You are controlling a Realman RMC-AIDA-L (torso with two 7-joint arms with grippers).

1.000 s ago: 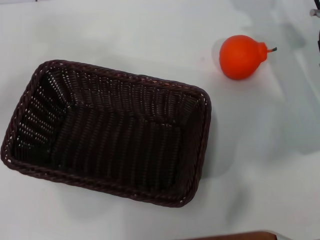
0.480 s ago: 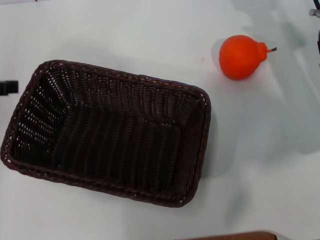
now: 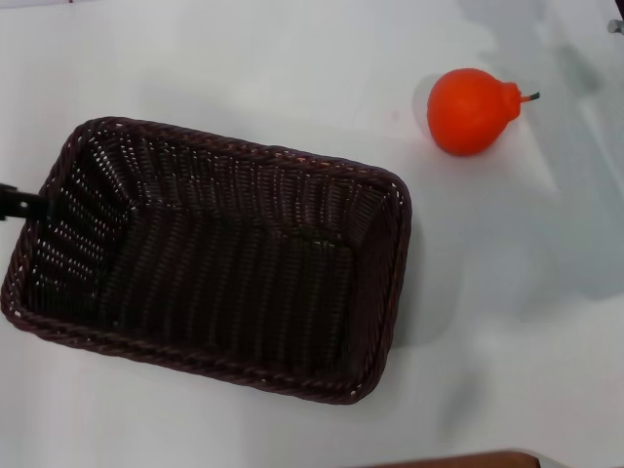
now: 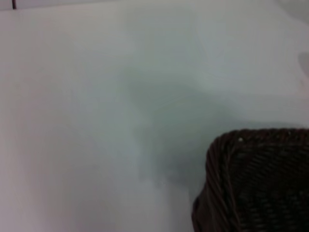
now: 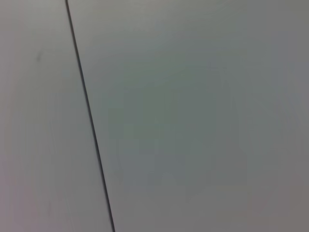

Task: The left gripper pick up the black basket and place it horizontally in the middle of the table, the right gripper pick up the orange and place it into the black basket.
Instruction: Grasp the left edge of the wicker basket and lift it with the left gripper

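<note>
The black basket (image 3: 210,258) lies on the white table (image 3: 244,68), left of centre, with its long side slightly slanted; it is empty. One corner of it shows in the left wrist view (image 4: 256,183). The orange (image 3: 470,110) rests on the table beyond the basket's right end, well apart from it. Only a slim black finger of my left gripper (image 3: 29,203) shows, at the left edge, with its tip at the basket's left short rim. My right gripper is out of view; just a small grey bit (image 3: 615,26) shows at the top right edge.
A brown edge (image 3: 458,460) shows at the bottom of the head view. The right wrist view shows only white surface crossed by a thin dark line (image 5: 89,116).
The left gripper's finger has moved nearer and in against the basket's left rim. The dark part at the right edge of the head view has gone out of sight. Basket and orange have not moved.
</note>
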